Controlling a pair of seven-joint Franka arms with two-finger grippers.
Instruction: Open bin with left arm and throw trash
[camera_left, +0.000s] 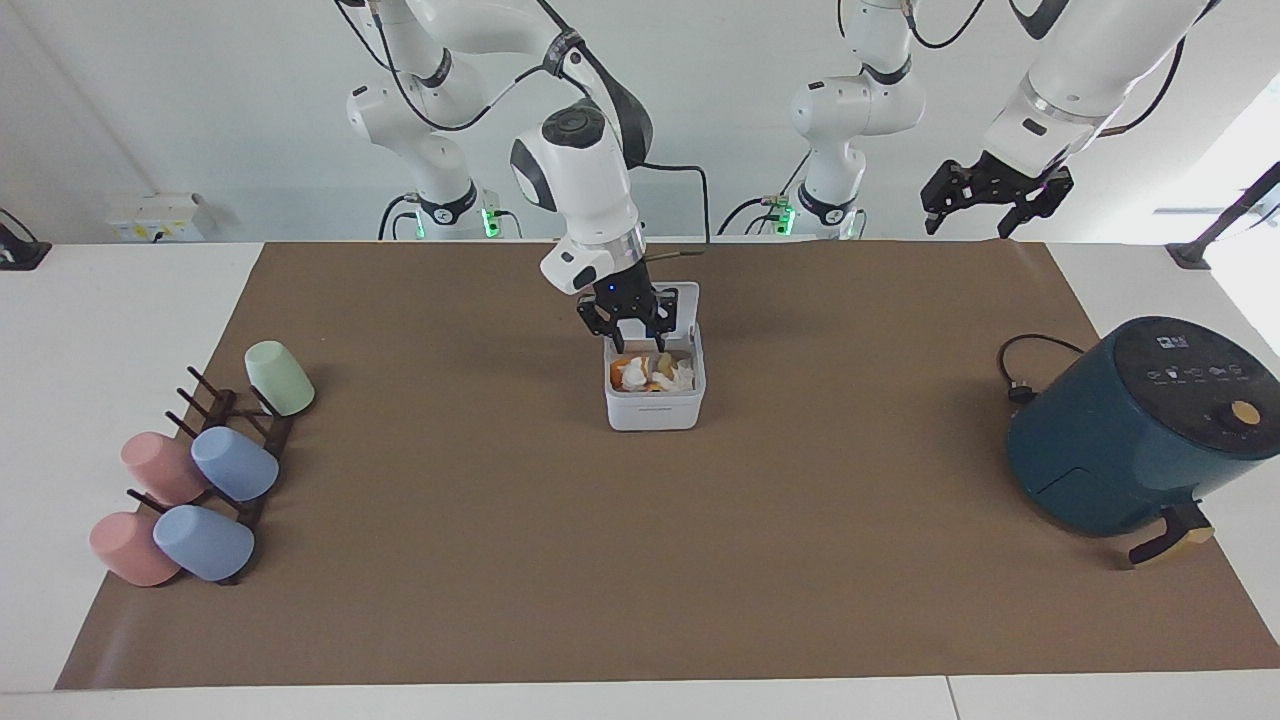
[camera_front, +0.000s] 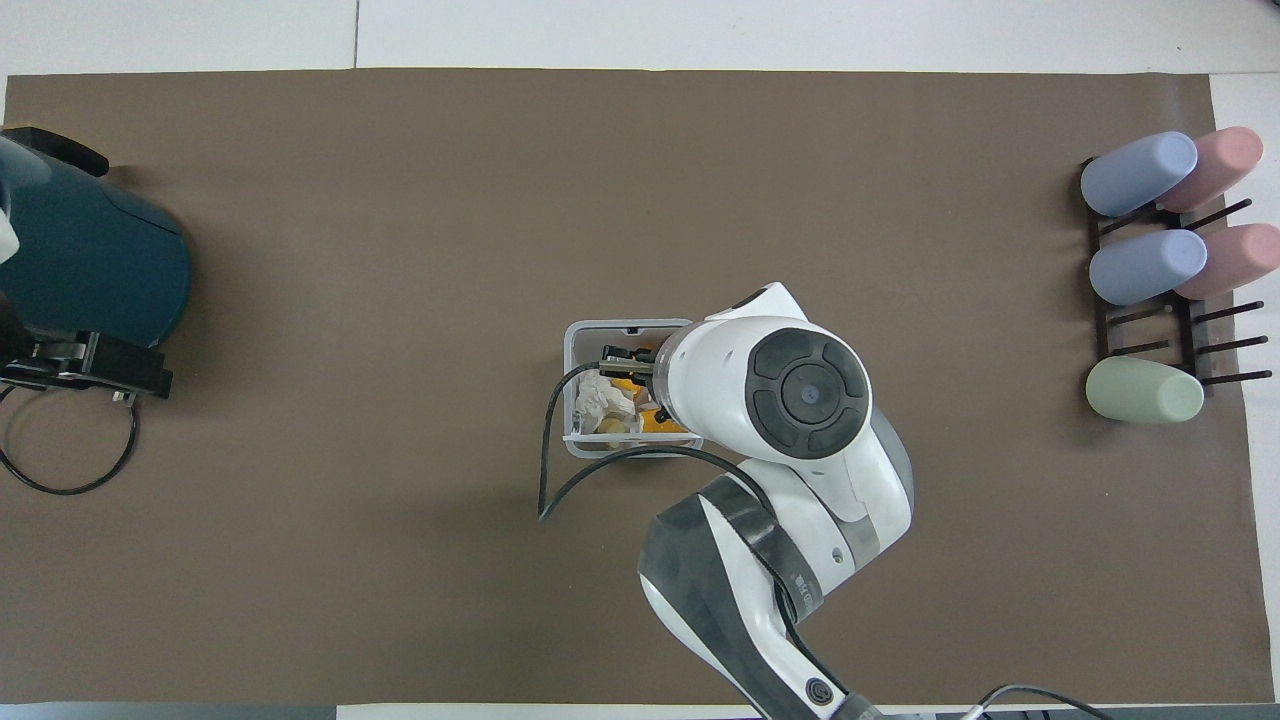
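Observation:
The white bin (camera_left: 655, 412) stands mid-table with its lid (camera_left: 686, 304) up. Inside lie white paper wads (camera_left: 633, 377) and orange peel pieces (camera_left: 620, 364). My right gripper (camera_left: 632, 338) hangs just above the bin's opening, open and empty. In the overhead view its wrist covers part of the bin (camera_front: 572, 350), where a white wad (camera_front: 602, 400) and orange peel (camera_front: 647, 425) show. My left gripper (camera_left: 985, 210) is open and empty, raised high over the table's edge at the left arm's end; it also shows in the overhead view (camera_front: 100, 365).
A dark teal air fryer (camera_left: 1130, 430) with its black cable (camera_left: 1018, 372) stands at the left arm's end. A rack of pastel cups (camera_left: 200, 470) lies at the right arm's end. A brown mat (camera_left: 640, 560) covers the table.

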